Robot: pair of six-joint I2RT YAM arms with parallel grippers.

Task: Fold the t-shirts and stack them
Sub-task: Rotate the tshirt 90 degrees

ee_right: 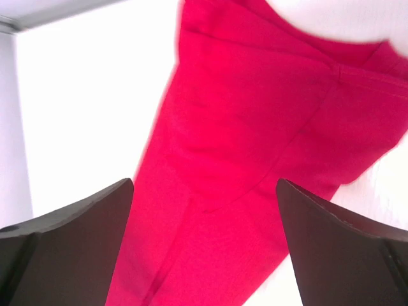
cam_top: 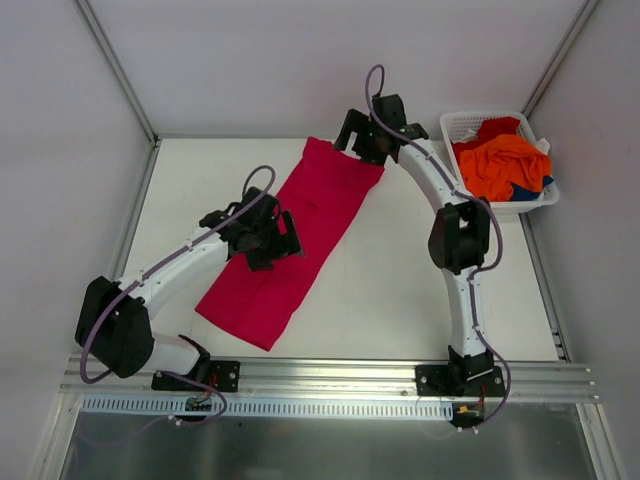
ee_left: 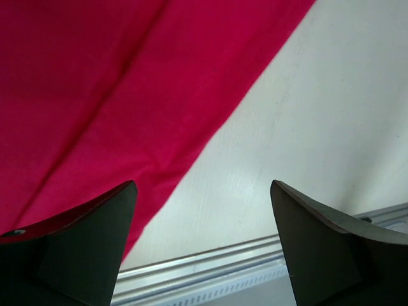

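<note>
The magenta-pink cloth t-shirt (cam_top: 292, 240), folded into a long strip, is lying diagonally on the white table (cam_top: 400, 290). The left gripper (ee_left: 204, 245) is hovering over its middle, jaws apart and holding nothing. The right gripper (ee_right: 204, 248) is hovering over its far end, jaws wide apart. The orange t-shirt (cam_top: 503, 163) is sitting in the white slotted plastic basket (cam_top: 462, 125).
</note>
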